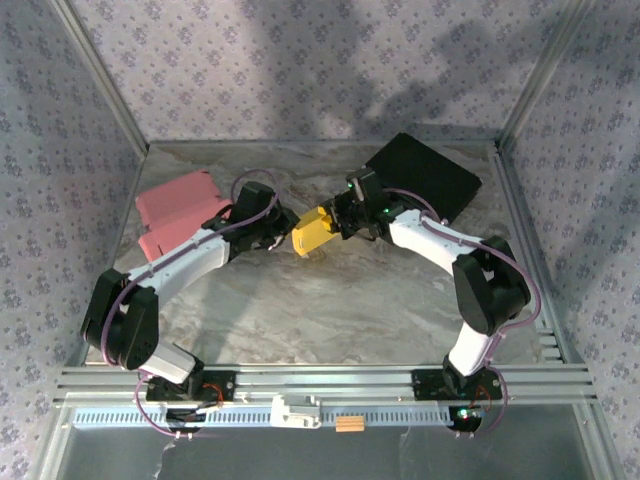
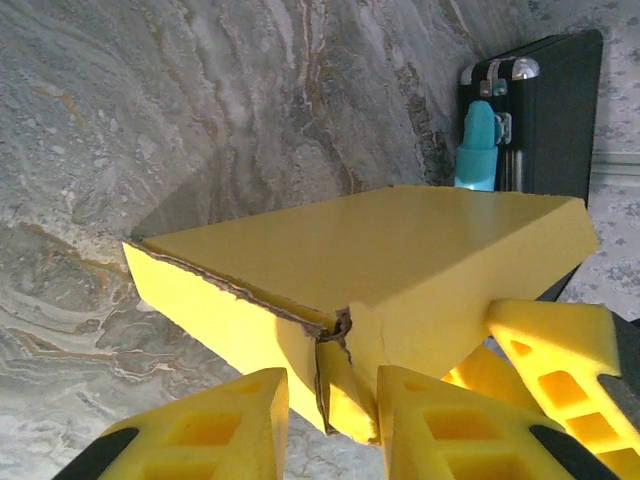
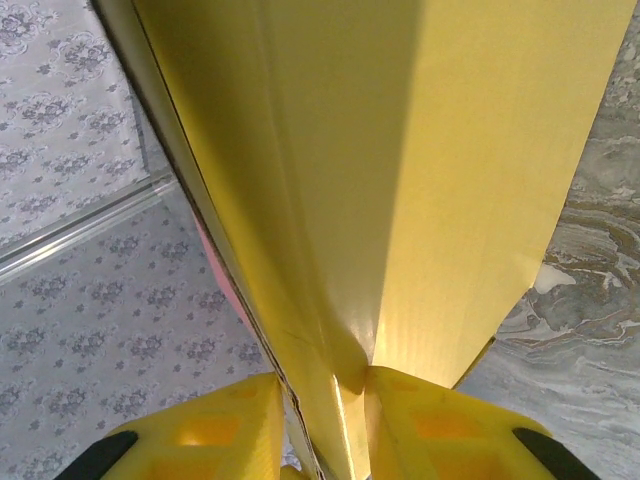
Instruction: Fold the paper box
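Observation:
The yellow paper box (image 1: 312, 233) is held above the marble table between my two grippers. In the left wrist view the paper box (image 2: 400, 250) has a torn corner, and a flap (image 2: 350, 395) from that corner hangs between my left gripper's (image 2: 330, 405) fingers. One finger (image 2: 450, 425) touches the flap; the other (image 2: 215, 430) stands off with table showing in the gap. My left gripper (image 1: 278, 236) is at the box's left end. My right gripper (image 1: 338, 224) is at its right end, shut on a folded panel of the paper box (image 3: 330, 200), its fingers (image 3: 440, 430) pressing the panel.
Two pink boxes (image 1: 178, 208) lie at the back left, just behind the left arm. A black case (image 1: 428, 175) lies at the back right; the left wrist view has it (image 2: 545, 110) beyond the box. Metal frame rails and patterned walls close in the table.

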Tool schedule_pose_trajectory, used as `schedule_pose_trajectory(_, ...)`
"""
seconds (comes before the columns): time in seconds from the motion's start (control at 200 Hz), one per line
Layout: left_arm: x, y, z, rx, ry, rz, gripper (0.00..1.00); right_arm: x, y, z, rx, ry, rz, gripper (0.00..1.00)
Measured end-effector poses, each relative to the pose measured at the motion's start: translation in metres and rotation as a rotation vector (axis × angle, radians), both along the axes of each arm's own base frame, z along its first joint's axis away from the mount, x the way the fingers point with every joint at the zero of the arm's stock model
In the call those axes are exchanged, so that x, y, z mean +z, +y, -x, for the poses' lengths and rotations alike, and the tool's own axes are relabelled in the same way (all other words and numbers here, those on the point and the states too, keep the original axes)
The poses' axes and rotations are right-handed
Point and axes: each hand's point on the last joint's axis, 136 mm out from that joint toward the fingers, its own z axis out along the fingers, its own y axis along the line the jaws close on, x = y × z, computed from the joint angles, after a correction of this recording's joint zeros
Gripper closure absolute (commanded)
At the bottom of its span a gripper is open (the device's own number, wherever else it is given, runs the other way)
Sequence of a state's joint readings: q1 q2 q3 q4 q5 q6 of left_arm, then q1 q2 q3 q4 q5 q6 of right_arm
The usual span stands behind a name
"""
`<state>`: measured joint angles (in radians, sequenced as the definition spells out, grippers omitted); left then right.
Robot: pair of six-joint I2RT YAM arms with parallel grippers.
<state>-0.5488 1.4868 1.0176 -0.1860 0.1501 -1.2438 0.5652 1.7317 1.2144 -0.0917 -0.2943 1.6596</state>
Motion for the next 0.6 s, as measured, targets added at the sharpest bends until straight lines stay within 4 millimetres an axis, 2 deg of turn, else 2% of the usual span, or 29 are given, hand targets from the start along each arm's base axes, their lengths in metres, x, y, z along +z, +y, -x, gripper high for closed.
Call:
schedule_pose_trajectory(0.24,-0.0024,-0.0014,0.0002,-0.003,-0.005,0.012,0.75,-0.0004,-0.0002,0.0003,0.0,0.002,0.001,0.72)
schedule_pose_trajectory(0.425,-0.0043,-0.0019,0.0007,-0.008,-0.008,0.015,0.88,-0.0014,-0.0006,0.001,0.0,0.006,0.004,0.72)
schedule_pose_trajectory(0.6,-0.0058,-0.0019,0.002,-0.014,-0.03,0.027,0.9,-0.0024,-0.0009,0.002,0.001,0.012,0.006,0.72)
